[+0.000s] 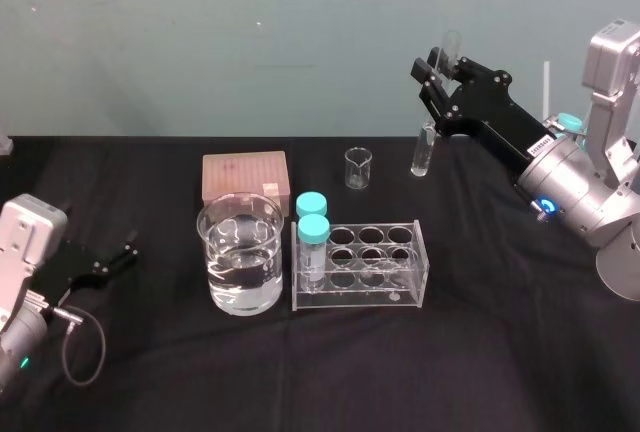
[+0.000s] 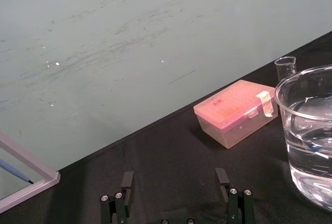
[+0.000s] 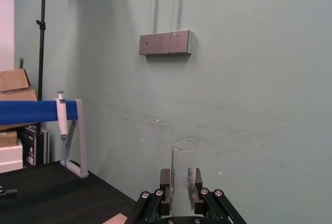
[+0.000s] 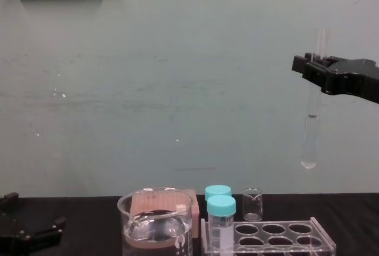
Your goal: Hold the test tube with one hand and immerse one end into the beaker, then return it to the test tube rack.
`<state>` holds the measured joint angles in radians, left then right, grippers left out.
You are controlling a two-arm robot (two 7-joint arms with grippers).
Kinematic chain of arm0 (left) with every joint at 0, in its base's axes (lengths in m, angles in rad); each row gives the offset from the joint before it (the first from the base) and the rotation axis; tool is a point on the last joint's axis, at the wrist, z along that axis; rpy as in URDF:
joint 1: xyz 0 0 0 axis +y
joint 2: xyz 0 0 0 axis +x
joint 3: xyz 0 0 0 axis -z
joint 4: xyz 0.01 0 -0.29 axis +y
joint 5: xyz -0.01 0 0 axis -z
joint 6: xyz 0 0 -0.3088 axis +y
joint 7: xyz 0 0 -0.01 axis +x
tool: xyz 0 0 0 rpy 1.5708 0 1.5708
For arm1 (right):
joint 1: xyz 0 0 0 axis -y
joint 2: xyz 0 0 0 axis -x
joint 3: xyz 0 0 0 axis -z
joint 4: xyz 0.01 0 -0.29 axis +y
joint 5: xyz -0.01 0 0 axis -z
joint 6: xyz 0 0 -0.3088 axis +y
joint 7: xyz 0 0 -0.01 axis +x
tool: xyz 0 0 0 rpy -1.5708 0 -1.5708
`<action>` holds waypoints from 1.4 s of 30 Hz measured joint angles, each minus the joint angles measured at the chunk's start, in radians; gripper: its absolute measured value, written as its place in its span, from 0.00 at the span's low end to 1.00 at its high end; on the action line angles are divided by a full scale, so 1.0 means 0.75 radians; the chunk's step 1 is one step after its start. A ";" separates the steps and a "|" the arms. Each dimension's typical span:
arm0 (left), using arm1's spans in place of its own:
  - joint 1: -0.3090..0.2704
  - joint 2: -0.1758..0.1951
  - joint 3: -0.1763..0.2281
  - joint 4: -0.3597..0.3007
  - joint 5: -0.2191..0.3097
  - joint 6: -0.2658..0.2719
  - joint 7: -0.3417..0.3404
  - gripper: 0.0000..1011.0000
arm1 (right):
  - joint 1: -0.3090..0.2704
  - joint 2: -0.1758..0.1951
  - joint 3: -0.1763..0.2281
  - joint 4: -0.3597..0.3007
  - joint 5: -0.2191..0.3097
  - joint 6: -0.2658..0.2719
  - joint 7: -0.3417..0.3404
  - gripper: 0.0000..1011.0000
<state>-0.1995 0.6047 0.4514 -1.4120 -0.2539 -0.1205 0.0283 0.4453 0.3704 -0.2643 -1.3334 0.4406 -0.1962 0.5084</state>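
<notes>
My right gripper [image 1: 438, 70] is raised high at the back right, shut on the test tube [image 1: 423, 148], a long clear uncapped tube that hangs upright well above the table. The chest view has the test tube [image 4: 310, 131] hanging from the gripper [image 4: 312, 68], high above the rack's right end. In the right wrist view the tube [image 3: 182, 175] stands between the two fingers. The beaker [image 1: 240, 252], wide and part full of clear liquid, stands left of the clear test tube rack [image 1: 400, 282]. My left gripper [image 1: 122, 252] rests open on the table at the far left.
Two teal-capped vials [image 1: 313, 222] stand in the rack's left end. A tiny clear beaker [image 1: 358, 167] and a pink lidded box [image 1: 245, 177] sit behind. A cable [image 1: 85, 347] loops by the left arm. The black cloth [image 1: 400, 372] in front is bare.
</notes>
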 joint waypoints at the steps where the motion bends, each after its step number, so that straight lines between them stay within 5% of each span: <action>1: 0.000 0.000 0.000 0.000 0.000 0.000 0.000 0.99 | 0.000 0.000 -0.001 0.000 0.000 0.000 0.002 0.23; 30: 0.000 0.000 0.000 0.000 0.000 0.000 0.000 0.99 | -0.002 -0.001 -0.009 -0.001 0.010 0.003 0.014 0.23; 42: 0.000 0.000 0.000 0.000 0.000 0.000 0.000 0.99 | 0.104 -0.070 -0.121 0.035 0.048 -0.040 0.156 0.23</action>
<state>-0.1996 0.6047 0.4514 -1.4120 -0.2539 -0.1205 0.0283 0.5234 0.3180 -0.3548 -1.3073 0.4765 -0.2263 0.6254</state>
